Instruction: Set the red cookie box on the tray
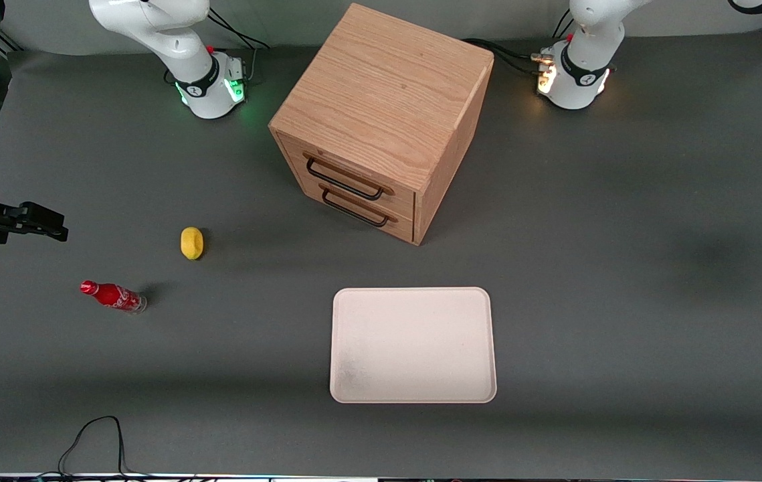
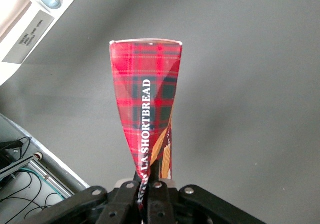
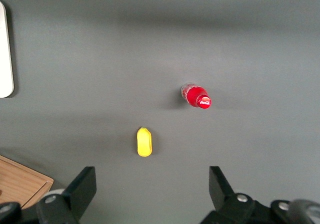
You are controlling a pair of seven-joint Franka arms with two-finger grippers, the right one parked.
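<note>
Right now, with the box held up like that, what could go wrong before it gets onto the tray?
The left gripper, out of the front view, has its jaws shut on only one end of the red tartan cardboard cookie box; the long free end could swing or slip. The cream-white rectangular tray sits in front of the wooden two-drawer cabinet, which a low approach might clip.

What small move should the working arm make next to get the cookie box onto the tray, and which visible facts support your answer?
Probably carry it over the tray and lower. The gripper is shut on the red cookie box, which hangs above bare grey table, not touching it. The front view shows neither box nor gripper, and nothing lies on the tray.
</note>
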